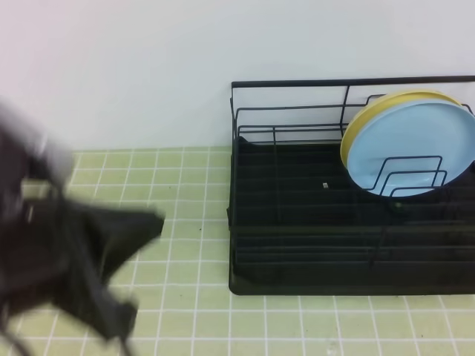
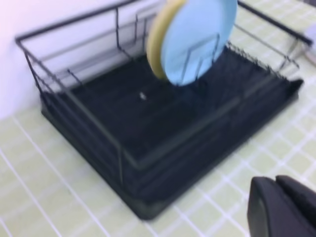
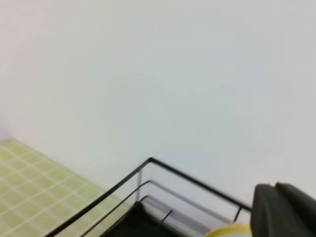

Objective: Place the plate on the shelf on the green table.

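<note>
Left arm [image 1: 67, 259] is a motion-blurred smear, jaw state unreadable. Yellow plate [image 1: 386, 104] mostly hidden behind blue plate [image 1: 412, 148]. Shelf [image 1: 297, 222] clipped at right edge. Right gripper [image 3: 286, 210] cropped, only a dark corner.

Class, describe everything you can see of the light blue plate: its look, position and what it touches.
The light blue plate is round, plain and looks like smooth plastic. It stands on edge, tilted back, in the right rear part of the black wire rack. Bent-wire dividers cross in front of its lower half. Directly behind it, seemingly touching, stands a yellow plate, whose rim shows above and to its left. No gripper touches it.
</note>
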Available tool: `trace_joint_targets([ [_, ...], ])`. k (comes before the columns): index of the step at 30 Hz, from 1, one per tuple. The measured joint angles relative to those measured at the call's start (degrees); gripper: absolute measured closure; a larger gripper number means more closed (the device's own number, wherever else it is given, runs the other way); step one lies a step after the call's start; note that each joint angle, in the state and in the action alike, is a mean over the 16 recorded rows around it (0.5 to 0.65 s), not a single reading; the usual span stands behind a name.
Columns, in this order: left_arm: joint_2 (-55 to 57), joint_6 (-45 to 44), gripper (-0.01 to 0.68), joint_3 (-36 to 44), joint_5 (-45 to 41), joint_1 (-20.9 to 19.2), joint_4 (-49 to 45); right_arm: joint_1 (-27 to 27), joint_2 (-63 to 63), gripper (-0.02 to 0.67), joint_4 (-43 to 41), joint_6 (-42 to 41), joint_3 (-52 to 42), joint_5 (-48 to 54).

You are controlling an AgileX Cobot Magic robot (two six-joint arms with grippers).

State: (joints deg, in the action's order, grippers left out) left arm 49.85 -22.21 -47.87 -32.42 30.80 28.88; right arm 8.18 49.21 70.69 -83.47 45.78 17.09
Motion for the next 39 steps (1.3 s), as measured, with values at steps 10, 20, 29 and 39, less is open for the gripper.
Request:
trace_joint_targets([
  [10, -12.5, 0.7, 0.673, 17.7, 8.0, 0.0, 3.5, 0.0, -26.5, 0.648, 0.6, 1.4, -23.7, 1.1],
  [20, -17.2, 0.7, 0.673, 25.3, 15.3, 0.0, 5.4, 0.0, -38.9, 0.65, 2.4, 1.7, -38.5, -1.0],
  [29, -17.3, 0.7, 0.673, 25.6, 15.6, 0.0, 5.6, 0.0, -40.1, 0.651, 5.0, 1.7, -44.1, -1.5],
  [39, -17.2, 0.9, 0.673, 25.6, 16.7, 0.0, 5.3, 0.0, -40.1, 0.651, 5.8, 1.7, -45.9, -1.4],
])
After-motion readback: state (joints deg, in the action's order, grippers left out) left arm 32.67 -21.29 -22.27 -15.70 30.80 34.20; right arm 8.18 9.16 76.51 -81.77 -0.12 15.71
